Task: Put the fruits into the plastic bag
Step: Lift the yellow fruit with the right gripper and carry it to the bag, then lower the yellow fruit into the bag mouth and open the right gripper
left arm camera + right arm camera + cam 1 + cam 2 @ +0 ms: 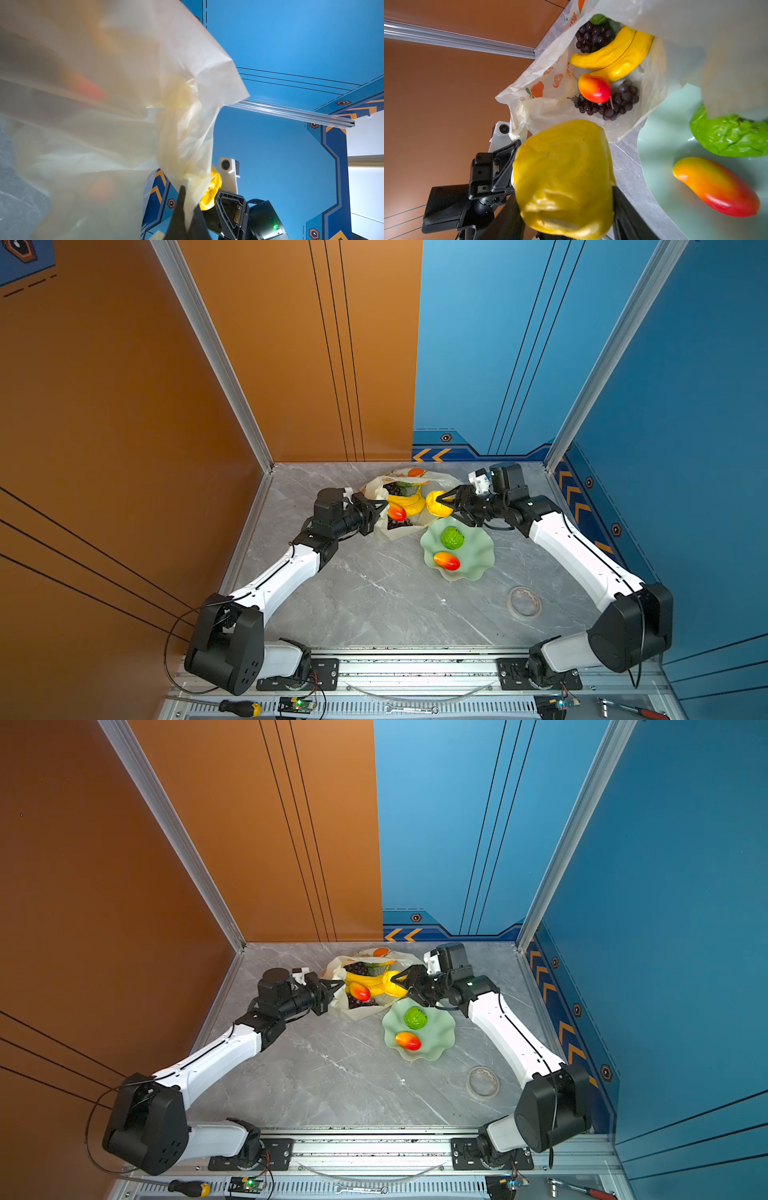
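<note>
Seen in both top views, the left hand is clenched on the near rim of the plastic bag, which lies open on the grey tabletop. The right hand grasps a yellow lumpy fruit at the bag's mouth. A banana bunch, a mango and grape clusters lie inside, and a bumpy green fruit and a second mango sit in the pale green dish just beside. From the left wrist, the plastic bag veils about half the view and its contents are only blurred colour. The black fingertips pinch a fold of it, thin limp stuff that would likely sag shut if let go and is best taken at the rim. From the right wrist, the yellow lumpy fruit fills the space between the jaws and hides their tips. It looks light, hard and slick, so a hold across its middle seems safest. What lies under the bananas cannot be made out.
</note>
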You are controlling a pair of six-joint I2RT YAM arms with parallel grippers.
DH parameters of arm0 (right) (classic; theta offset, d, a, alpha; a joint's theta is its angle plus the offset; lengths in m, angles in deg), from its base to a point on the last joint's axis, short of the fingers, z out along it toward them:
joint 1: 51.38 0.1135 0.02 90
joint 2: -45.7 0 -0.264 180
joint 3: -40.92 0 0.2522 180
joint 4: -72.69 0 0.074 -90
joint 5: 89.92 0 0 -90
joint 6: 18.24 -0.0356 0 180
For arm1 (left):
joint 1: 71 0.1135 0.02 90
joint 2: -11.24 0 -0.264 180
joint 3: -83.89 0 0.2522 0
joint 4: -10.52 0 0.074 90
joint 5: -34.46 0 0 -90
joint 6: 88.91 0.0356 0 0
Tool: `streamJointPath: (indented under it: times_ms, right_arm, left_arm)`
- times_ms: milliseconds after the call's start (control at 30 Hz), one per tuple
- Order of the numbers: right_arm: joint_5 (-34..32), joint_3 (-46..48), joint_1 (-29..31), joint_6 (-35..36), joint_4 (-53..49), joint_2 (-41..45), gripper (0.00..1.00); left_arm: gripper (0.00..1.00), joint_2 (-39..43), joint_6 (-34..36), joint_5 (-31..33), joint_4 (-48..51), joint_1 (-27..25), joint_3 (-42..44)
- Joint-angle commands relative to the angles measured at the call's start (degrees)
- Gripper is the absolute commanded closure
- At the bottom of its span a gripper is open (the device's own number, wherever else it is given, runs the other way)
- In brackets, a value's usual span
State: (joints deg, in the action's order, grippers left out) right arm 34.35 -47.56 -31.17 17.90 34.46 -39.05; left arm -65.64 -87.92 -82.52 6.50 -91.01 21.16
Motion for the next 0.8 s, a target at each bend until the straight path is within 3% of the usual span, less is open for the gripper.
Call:
streamJointPath:
  times_ms: [0, 767]
  right_arm:
    - [-2.3, -4.1, 1.2, 1.5, 1.5, -3.1, 0.43]
    - [-5.3, -17.6, 4.4, 6.1, 0.4, -22.8, 0.43]
  left_arm:
    - [1.00, 0.2, 1.1, 1.3, 0.3, -0.9, -1.3]
    - [1.00, -0.1, 1.0, 2.9, 0.5, -2.9, -1.9]
